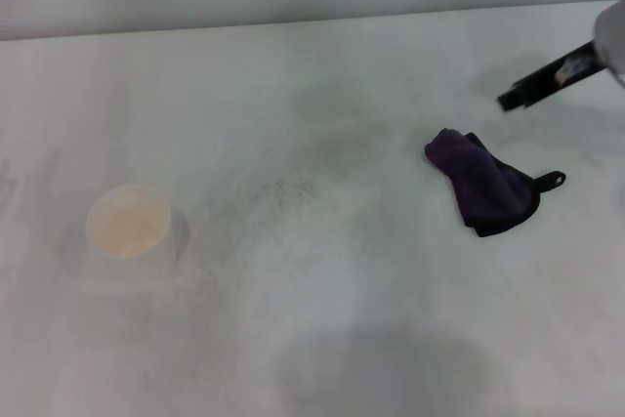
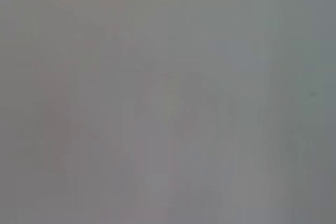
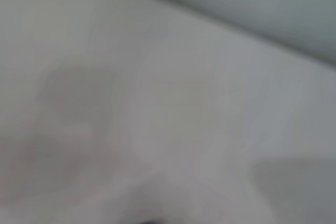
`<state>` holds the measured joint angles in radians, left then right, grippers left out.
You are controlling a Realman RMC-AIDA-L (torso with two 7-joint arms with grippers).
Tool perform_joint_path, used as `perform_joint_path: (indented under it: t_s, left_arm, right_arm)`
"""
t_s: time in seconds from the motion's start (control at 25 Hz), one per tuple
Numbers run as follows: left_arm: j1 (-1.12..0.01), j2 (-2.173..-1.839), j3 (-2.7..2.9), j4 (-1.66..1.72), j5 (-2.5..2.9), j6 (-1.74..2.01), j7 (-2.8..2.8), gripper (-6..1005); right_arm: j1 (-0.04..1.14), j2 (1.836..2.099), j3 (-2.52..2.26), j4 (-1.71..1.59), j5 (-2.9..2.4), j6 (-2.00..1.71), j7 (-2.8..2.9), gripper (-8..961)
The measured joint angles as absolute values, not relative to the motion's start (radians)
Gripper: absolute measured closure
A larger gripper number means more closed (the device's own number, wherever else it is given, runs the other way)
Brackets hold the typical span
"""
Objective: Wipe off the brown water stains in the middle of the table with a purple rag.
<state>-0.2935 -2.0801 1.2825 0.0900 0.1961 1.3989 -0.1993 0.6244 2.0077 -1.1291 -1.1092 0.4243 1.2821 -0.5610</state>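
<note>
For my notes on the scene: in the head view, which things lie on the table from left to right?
White paper cup → faint dark specks near the middle of the table → purple rag → right tool, above the table at the far right.

I see the table [image 1: 322, 339] as a matt white top, smooth but faintly smudged, with grey scuffing and a scatter of fine dark specks near its middle. The purple rag [image 1: 480, 186] reads to me as soft cloth, crumpled into folds, dull rather than shiny, with black edging and a small black loop at one corner. The cup [image 1: 130, 224] looks like thin white paper, its inside a flat beige without shine. The right gripper [image 1: 547, 77] shows me dark, hard-looking fingers, probably plastic or painted metal; I cannot tell which.
</note>
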Motion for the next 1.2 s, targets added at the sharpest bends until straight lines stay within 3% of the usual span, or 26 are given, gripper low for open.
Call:
perform_joint_path:
  t_s: [0.4, 0.72, 0.92, 1.2]
  left_arm:
    - [-0.324, -2.081, 1.282, 0.095, 0.151, 1.395, -0.2, 106]
    - [-0.341, -2.077, 1.282, 0.095, 0.104, 1.394, -0.192, 106]
    - [-0.347, -2.077, 1.282, 0.095, 0.089, 1.389, -0.181, 106]
    - [-0.351, -2.077, 1.282, 0.095, 0.087, 1.382, -0.181, 106]
  right_arm:
    - [0.551, 2.005, -0.79, -1.028, 0.682, 1.105, -0.917, 618]
    - [0.5, 1.988, -0.554, -0.759, 1.151, 1.037, -1.439, 617]
    - [0.44, 2.007, -0.492, -0.63, 1.441, 0.996, -1.786, 617]
    - [0.405, 2.012, -0.481, -0.381, 1.862, 1.056, -2.313, 617]
